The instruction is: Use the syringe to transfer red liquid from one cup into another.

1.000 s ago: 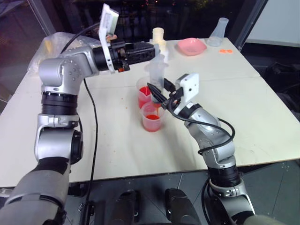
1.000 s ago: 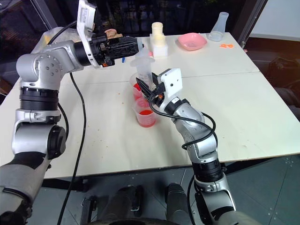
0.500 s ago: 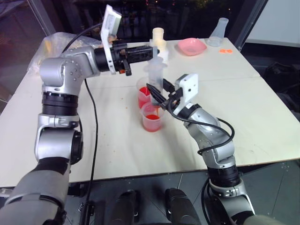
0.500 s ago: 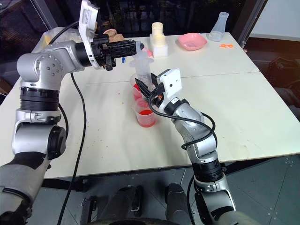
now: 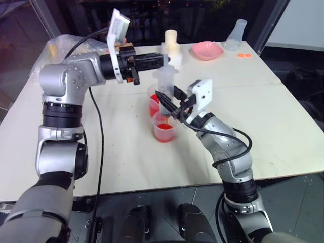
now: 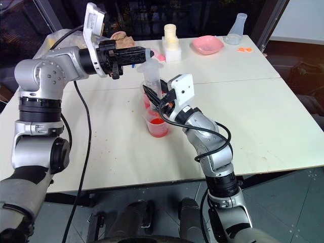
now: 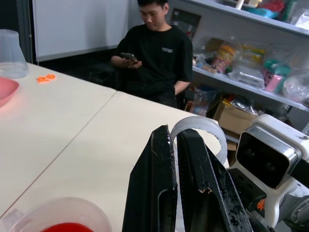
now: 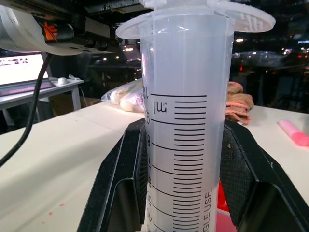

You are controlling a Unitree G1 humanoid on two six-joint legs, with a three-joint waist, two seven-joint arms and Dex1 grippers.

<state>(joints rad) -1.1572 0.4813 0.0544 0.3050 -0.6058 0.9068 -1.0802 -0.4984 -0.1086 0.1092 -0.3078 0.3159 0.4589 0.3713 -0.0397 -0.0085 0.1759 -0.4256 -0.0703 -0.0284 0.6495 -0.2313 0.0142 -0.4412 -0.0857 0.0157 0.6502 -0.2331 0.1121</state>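
The syringe [image 5: 165, 88] stands upright with its tip down in the near cup [image 5: 164, 127], which holds red liquid [image 5: 164, 132]. My right gripper [image 5: 171, 102] is shut on the syringe's clear marked barrel [image 8: 183, 145]. A second cup [image 5: 154, 104] with red liquid stands just behind. My left gripper [image 5: 163, 59] reaches in level from the left, shut, with its fingertips [image 7: 164, 145] at the white plunger top [image 7: 207, 129]. I cannot tell whether they touch it.
At the table's back stand a pink bowl [image 5: 207, 49], a clear flask [image 5: 234, 36], a cream container [image 5: 171, 40] and small orange pieces [image 5: 244, 54]. A plastic bag [image 5: 55, 48] lies at the back left. A person [image 7: 154, 53] sits beyond the table.
My left gripper's fingers have closed from open to shut beside the plunger top. Both arms and the syringe have stayed in place.
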